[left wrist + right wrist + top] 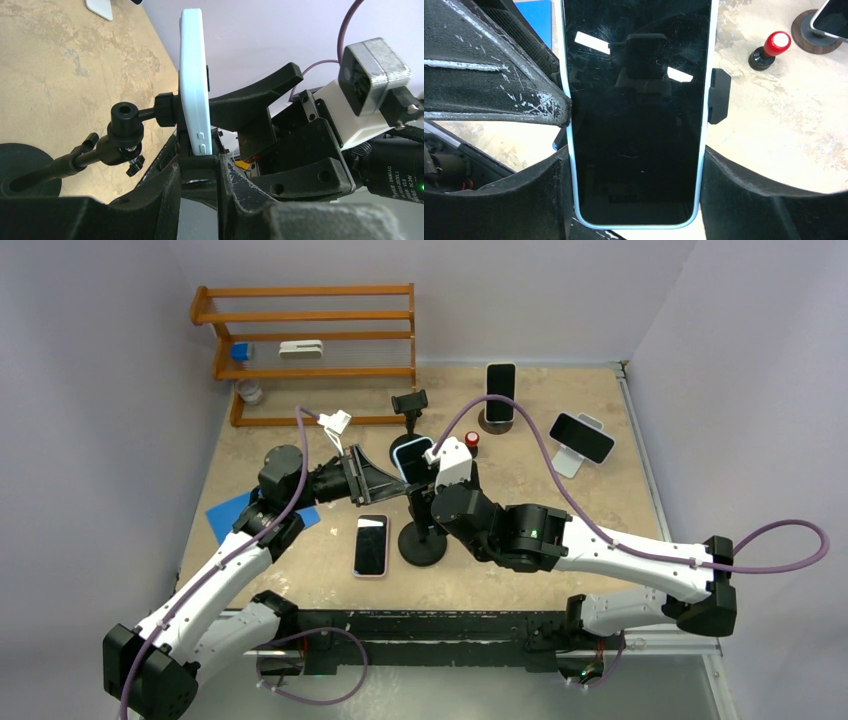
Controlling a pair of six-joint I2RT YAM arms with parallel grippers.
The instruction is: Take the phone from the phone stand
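Robot lab, boxed-in test cell. Signs: two white/black arms, left arm [210, 590] & right arm [620, 555], bolted side by side at near edge of a tan worktop [620, 490]. A purple cable [790, 524] loops off each. Cam module [375, 60] strapped on a wrist. Plain pale walls [90, 390] close in left, far & right.

Props set out like test pieces:
- wooden rack [300, 290] far left
- blue sheet [228, 515] left
- red-capped knob [471, 439] mid
- flat phone [371, 545] near
- upright phone [500, 380] far
- tilted phone [581, 437] right
- light-blue phone [410, 458] clamped on black stand [422, 545], centre
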